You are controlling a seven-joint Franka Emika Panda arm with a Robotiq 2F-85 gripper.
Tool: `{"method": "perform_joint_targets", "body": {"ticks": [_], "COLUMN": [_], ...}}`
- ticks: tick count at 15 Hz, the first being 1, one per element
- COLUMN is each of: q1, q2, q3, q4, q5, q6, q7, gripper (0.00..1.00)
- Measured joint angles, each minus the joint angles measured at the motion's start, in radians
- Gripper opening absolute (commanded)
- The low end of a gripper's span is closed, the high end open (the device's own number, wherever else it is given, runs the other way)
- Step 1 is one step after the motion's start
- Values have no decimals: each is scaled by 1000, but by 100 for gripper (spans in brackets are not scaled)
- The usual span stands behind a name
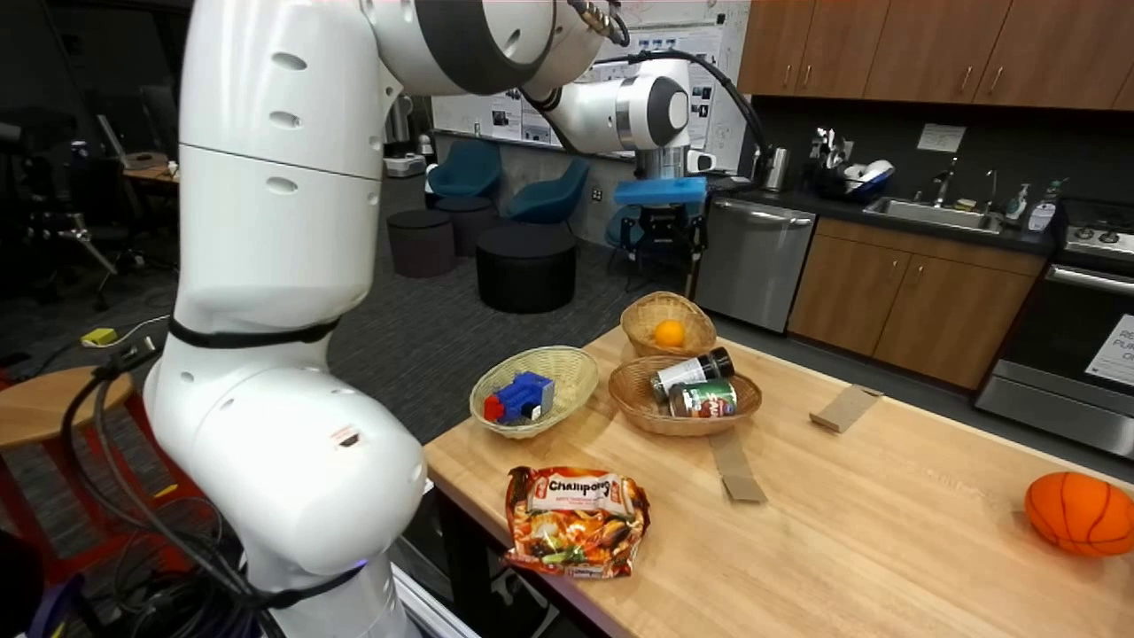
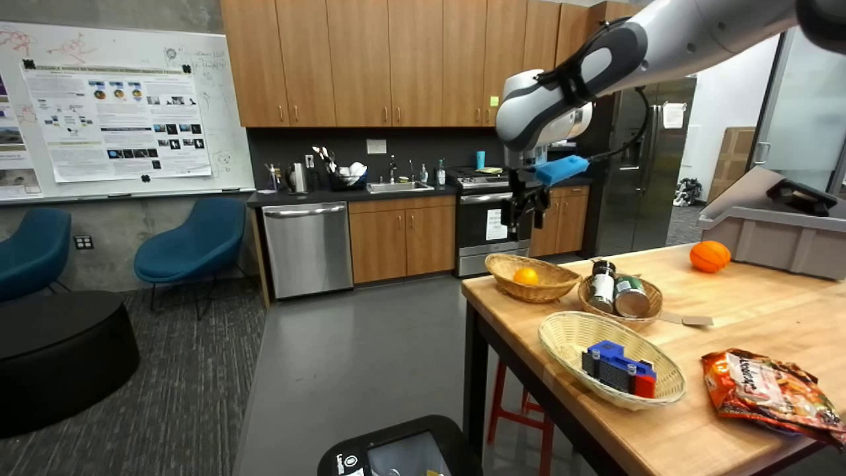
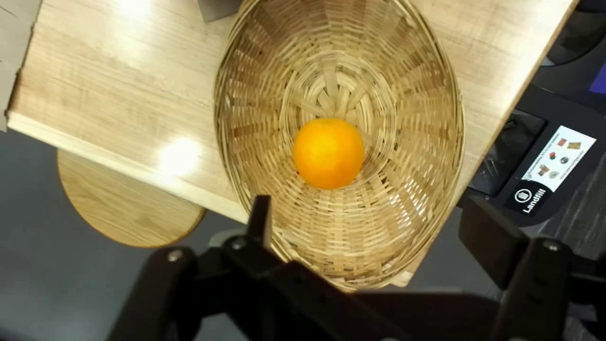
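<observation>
The claw (image 3: 371, 229) is spread wide; its two fingers reach in from the bottom of the wrist view, one left of centre, the other toward the right edge. The orange (image 3: 329, 154) sits close to the middle of that frame, resting inside a tan woven basket (image 3: 341, 225). In both exterior views the claw hangs above this basket, apart from both basket and orange. The basket stands at a corner of the wooden tabletop (image 1: 850, 532). In an exterior view, a browner basket (image 1: 682, 427) sits just below it, right of the frame's centre, carrying a tilted, black-capped bottle (image 1: 687, 372) with a green-labelled can (image 1: 702, 399) beside it. To their left is a paler basket (image 1: 578, 377) with a blue and red toy (image 1: 524, 394) inside. A Champong noodle packet (image 1: 578, 523) lies at the lower middle, a cardboard strip (image 1: 737, 470) right of centre, and a basketball (image 1: 1081, 514) at the right edge. In an exterior view, a grey bin (image 2: 780, 244) stands just beside the ball, at the far right of the frame.
</observation>
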Motion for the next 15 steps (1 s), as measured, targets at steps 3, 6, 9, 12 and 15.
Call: {"method": "perform_joint_targets", "body": {"ticks": [3, 6, 9, 12, 15], "q1": [1, 0, 0, -3, -11], "q2": [68, 125, 168, 193, 204], "q3": [0, -2, -13, -33, -48], "q4": [41, 76, 97, 100, 100], "q5": [-2, -3, -9, -12, -11], "q6": [30, 45, 50, 49, 43], "q7": [8, 14, 22, 38, 53], "gripper": [100, 100, 100, 100, 100]}}
